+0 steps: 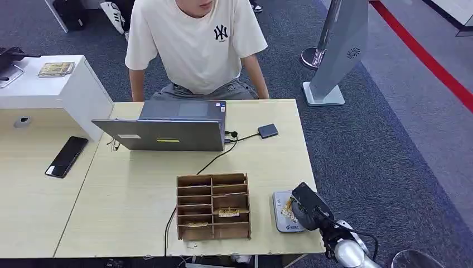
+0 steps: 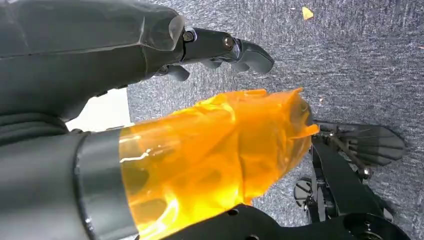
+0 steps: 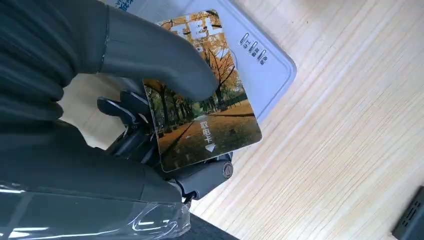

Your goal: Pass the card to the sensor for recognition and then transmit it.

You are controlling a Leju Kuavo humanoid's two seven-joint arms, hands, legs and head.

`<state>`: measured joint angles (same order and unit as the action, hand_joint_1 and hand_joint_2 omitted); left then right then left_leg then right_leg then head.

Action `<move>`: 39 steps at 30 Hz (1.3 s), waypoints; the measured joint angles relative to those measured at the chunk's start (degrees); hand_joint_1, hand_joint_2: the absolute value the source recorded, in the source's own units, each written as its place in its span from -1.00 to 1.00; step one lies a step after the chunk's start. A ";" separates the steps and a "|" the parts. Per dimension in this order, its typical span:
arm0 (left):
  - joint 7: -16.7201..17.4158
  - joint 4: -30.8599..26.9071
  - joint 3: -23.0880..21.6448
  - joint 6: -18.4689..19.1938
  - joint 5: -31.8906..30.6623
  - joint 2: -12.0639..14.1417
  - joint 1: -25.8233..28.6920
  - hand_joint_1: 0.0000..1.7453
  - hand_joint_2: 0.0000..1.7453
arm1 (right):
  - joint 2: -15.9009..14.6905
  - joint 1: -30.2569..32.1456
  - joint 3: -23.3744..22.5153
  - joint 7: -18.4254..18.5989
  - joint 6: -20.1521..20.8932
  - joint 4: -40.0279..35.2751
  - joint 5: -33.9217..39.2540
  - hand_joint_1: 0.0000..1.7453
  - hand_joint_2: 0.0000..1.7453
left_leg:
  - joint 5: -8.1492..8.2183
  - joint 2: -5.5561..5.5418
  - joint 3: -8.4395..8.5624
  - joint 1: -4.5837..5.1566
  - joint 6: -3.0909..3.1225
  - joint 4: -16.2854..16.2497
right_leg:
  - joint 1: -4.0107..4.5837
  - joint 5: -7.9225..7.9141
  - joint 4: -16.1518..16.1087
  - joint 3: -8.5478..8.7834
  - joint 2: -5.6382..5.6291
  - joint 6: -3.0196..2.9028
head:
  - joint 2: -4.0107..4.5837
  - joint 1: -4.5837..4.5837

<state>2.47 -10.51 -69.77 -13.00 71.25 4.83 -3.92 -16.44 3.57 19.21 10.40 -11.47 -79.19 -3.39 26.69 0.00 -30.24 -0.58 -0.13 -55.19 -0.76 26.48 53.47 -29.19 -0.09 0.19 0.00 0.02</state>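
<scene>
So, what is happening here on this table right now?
The robot's right hand holds a plastic card with an autumn tree picture over the flat grey card sensor at the wooden table's near right corner. Thumb on top, fingers beneath. The left hand hangs over the carpet, holding nothing. A person in a cream T-shirt sits behind a grey laptop. A wooden compartment box stands nearby.
</scene>
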 joint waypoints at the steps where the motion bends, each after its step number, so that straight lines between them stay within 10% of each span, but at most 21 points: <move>1: 0.00 0.00 0.00 0.00 -0.07 0.00 0.00 -1.00 -1.00 | 0.00 0.00 0.00 0.00 0.00 0.00 0.00 1.00 1.00 | 0.00 0.00 0.00 0.00 0.00 0.00 | 0.00 0.00 0.00 0.00 0.00 0.00 | 0.00 0.00; 39: -0.15 -0.02 0.00 -0.18 -0.33 0.00 -0.17 -1.00 -1.00 | 0.00 -0.61 0.46 -0.74 -0.15 0.83 0.02 1.00 1.00 | 0.00 0.01 0.00 0.00 0.00 0.00 | 0.00 -0.02 0.00 0.01 0.00 -0.03 | 0.00 0.00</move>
<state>2.32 -10.53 -69.77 -13.18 70.93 4.83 -4.09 -16.44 2.97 19.67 9.66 -11.63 -78.36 -3.37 26.69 0.01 -30.24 -0.58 -0.13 -55.19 -0.76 26.46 53.47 -29.19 -0.09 0.17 0.00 0.02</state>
